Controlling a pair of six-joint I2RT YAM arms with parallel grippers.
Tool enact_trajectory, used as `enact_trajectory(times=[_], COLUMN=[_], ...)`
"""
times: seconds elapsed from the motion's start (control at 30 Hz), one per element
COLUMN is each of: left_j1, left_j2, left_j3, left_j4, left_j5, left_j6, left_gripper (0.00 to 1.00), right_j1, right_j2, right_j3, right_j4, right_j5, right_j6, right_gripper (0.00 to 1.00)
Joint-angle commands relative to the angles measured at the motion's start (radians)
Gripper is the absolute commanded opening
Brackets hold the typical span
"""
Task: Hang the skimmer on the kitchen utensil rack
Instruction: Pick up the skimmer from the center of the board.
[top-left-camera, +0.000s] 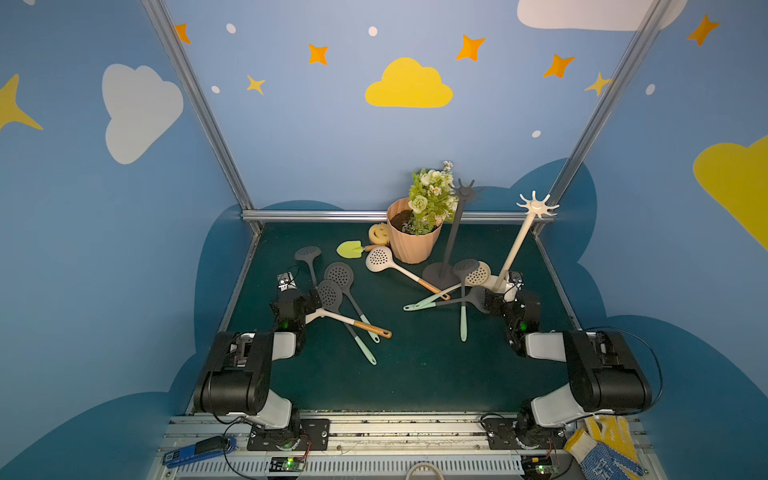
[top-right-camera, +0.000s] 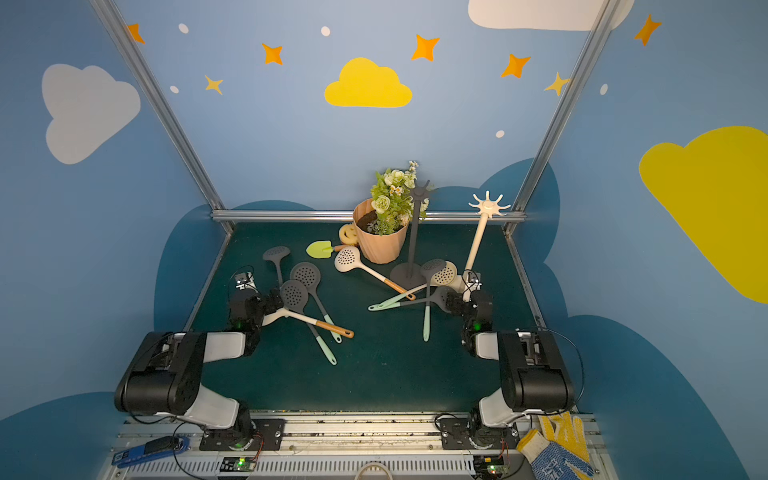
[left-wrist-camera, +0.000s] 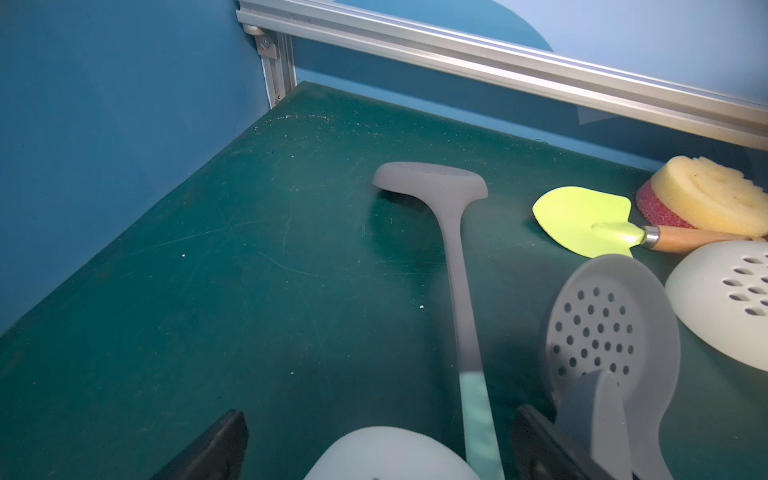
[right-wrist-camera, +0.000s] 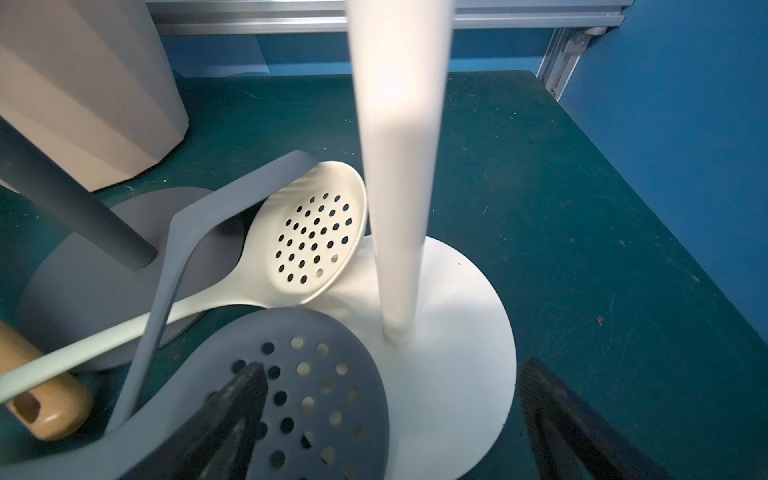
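Several skimmers lie on the green table in two loose heaps. In the left heap, a white skimmer with a wooden handle has its head low between the wide fingers of my open left gripper. Grey skimmers lie beside it. My right gripper is open over a grey skimmer head that rests on the white rack's base. A cream skimmer leans there too. The white rack and the dark grey rack both carry bare hooks.
A peach flower pot stands at the back centre with a yellow sponge and a green trowel beside it. Aluminium rails and blue walls close the table's back and sides. A glove lies at the front right.
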Motion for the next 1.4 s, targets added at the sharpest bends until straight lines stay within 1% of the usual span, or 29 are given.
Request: enact_trajectory(times=[0.0, 0.87, 1.07, 1.2, 1.27, 1.3, 1.37], left_j1=[-0.005, -0.031, -0.027, -0.028, -0.043, -0.049, -0.056], left_j2=[0.012, 0.011, 0.011, 0.001, -0.031, -0.057, -0.107], left_j3=[0.015, 0.014, 0.018, 0.007, 0.018, 0.026, 0.081], left_j4=[-0.006, 0.002, -0.007, 0.007, -0.04, -0.064, -0.198], left_j5=[-0.01, -0.051, -0.042, -0.035, -0.028, -0.056, -0.091], left_j6=[0.011, 0.025, 0.023, 0.029, 0.053, 0.05, 0.045], left_gripper=[1.0, 1.0, 1.0, 1.0, 1.0, 1.0, 1.0], right_j1=[-0.002, -0.004, -0.003, 0.009, 0.033, 0.042, 0.052], right_j2=[-0.013, -0.015, -0.015, -0.047, -0.111, -0.159, -0.247], right_j3=[0.008, 0.009, 0.006, -0.036, -0.043, -0.042, -0.034], right_j4=[-0.005, -0.006, -0.004, 0.047, 0.006, -0.042, -0.161], right_j5=[-0.009, -0.012, -0.011, 0.049, 0.124, 0.152, 0.195], right_j6=[0.011, 0.01, 0.011, 0.016, 0.013, 0.014, 0.043], right_gripper=[0.94, 0.94, 0.94, 0.94, 0.94, 0.94, 0.94])
